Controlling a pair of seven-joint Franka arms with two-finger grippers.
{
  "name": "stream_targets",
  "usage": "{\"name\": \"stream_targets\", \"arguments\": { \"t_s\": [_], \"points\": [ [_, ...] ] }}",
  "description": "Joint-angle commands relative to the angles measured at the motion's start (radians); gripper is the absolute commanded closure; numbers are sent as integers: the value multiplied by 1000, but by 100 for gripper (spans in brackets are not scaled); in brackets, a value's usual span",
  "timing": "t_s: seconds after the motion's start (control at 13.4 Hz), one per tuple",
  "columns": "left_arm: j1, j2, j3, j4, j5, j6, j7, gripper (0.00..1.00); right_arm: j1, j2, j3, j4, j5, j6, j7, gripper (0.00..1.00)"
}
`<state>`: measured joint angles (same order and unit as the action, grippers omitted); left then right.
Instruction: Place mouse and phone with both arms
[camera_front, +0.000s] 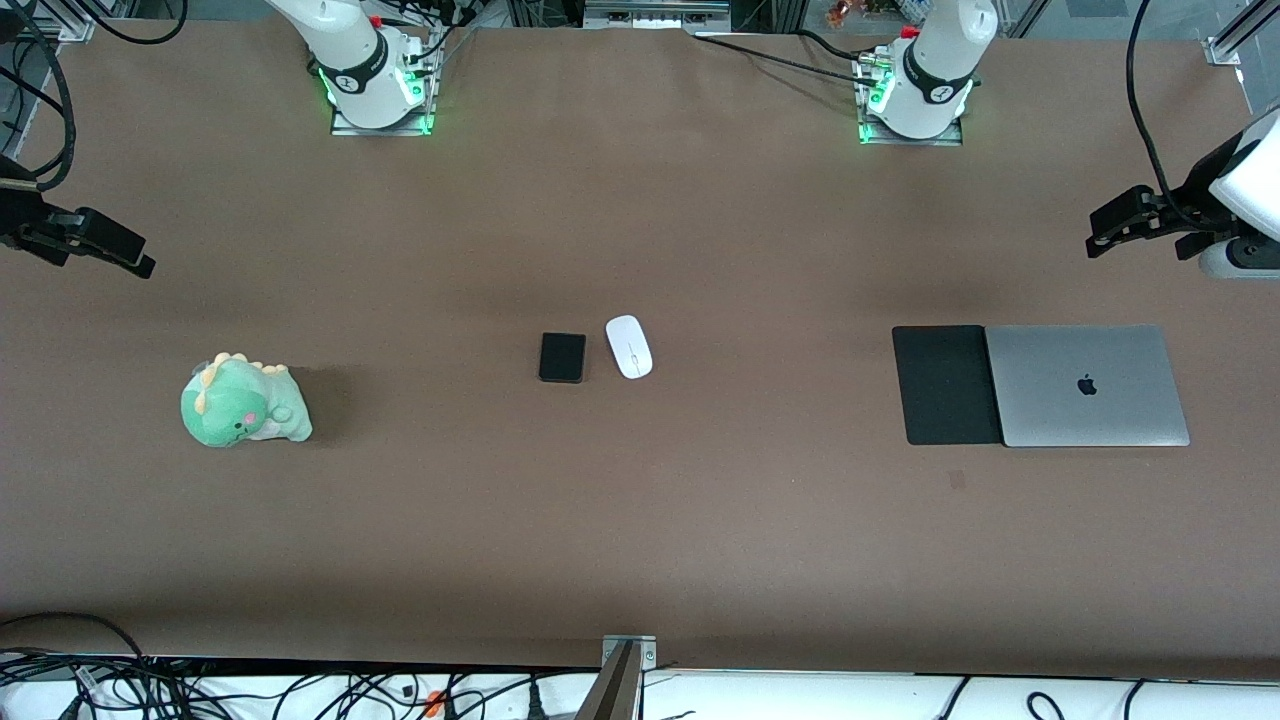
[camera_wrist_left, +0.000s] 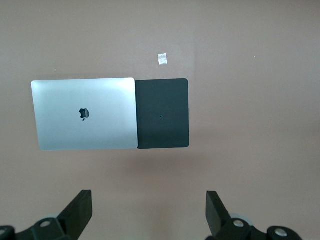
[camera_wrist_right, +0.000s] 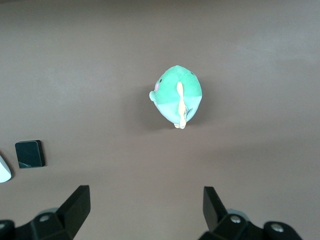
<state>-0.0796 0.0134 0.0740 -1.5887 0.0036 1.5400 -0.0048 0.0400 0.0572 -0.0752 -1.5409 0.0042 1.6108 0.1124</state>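
Mouse (camera_front: 629, 346), small, white, glossy and oval, lies mid-table just beside the small glossy black rectangular phone (camera_front: 562, 357), which sits toward my right arm's end. My left gripper (camera_front: 1140, 222) hangs empty, fingers wide, near the grey aluminium laptop (camera_front: 1087, 386) and matte black mouse pad (camera_front: 945, 385). My right gripper (camera_front: 85, 243), equally wide and empty, hovers near the green plush dinosaur (camera_front: 243, 401). Both targets lie so close that my arms could collide reaching in, or one could nudge the other's object.

Glossy white mouse (camera_front: 629, 346), glossy black phone (camera_front: 562, 357), matt table (camera_front: 640, 520)
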Motion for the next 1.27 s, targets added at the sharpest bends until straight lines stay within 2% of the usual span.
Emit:
{"name": "stream_targets", "arguments": {
  "t_s": [0.0, 1.19],
  "points": [
    [0, 2, -3, -1, -4, -4, 31, 0, -15, 4, 12, 19, 2, -22, -8, 0],
    [6, 2, 3, -1, -17, -29, 17, 0, -15, 4, 14, 16, 3, -22, -10, 0]
  ]
}}
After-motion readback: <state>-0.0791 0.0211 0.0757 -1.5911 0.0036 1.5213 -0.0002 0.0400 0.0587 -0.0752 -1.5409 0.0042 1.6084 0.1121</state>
